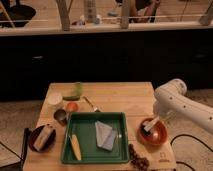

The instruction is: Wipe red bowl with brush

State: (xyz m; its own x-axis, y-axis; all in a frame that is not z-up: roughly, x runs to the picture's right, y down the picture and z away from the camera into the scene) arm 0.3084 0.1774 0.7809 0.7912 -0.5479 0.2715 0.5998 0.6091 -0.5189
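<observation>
The red bowl sits on the wooden table just right of the green tray. The brush, with a whitish handle and a dark head, points down into the bowl with its head on the bowl's inside. My gripper hangs from the white arm that reaches in from the right. It is directly over the bowl's far side and shut on the brush handle.
The tray holds a grey cloth and a yellow corn cob. A dark brown bowl, metal cup, small orange cup, white cup, green object and spoon stand at the left. Dark grapes lie at the front edge.
</observation>
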